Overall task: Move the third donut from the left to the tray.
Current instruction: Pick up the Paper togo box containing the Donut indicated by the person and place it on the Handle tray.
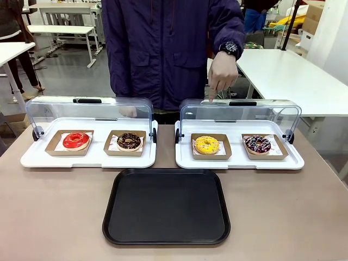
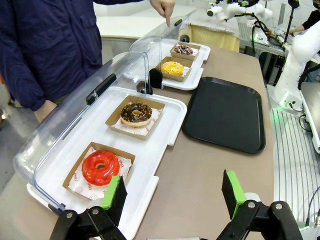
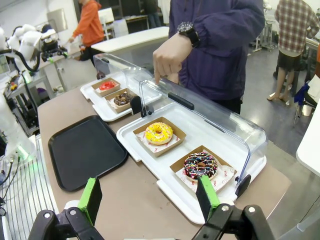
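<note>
Your left pincer stood wide and empty near the red donut; your right pincer was wide too, holding nothing. Yellow donut sat in its cardboard holder on the right white display tray, lid raised, just behind the black tray, which lay on the surface. Person's hand pointed down above that lid.

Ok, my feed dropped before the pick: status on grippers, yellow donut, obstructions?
Left gripper and right gripper open, empty. Yellow donut in its display case, lid raised. Person's hand pointing down over it.
</note>
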Available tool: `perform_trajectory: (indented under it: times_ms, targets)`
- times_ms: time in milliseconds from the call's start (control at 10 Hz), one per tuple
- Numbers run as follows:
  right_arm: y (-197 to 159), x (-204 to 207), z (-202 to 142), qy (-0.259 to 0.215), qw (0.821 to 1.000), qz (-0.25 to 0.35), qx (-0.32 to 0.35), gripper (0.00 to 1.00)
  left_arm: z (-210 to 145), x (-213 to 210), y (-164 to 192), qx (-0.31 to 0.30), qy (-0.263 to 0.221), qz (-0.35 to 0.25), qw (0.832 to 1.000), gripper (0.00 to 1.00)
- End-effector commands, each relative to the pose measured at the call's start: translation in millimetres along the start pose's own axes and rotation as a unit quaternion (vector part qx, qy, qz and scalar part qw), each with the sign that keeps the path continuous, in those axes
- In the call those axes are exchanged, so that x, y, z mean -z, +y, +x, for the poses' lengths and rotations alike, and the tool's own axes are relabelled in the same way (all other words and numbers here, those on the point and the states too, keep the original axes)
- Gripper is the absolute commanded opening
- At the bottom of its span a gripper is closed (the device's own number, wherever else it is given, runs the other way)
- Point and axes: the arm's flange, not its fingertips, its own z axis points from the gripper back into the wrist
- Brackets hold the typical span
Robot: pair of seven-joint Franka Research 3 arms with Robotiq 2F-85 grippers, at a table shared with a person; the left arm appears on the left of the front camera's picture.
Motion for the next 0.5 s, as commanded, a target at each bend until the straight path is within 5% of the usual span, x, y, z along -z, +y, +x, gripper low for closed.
perform_trajectory:
  times_ms: [0,400]
  targets:
    - [-2.3,0.8,2.9,-0.012,1.0,-0.001,-0.014,1.0,1.9,-1.3,-0.2,0.0,-0.002,-0.003,1.0,1.0]
    - [-2.3,0.8,2.9,-0.012,1.0,-0.001,-0.014,1.0,1.9,-1.3,-0.2,0.0,-0.002,-0.003,1.0,1.0]
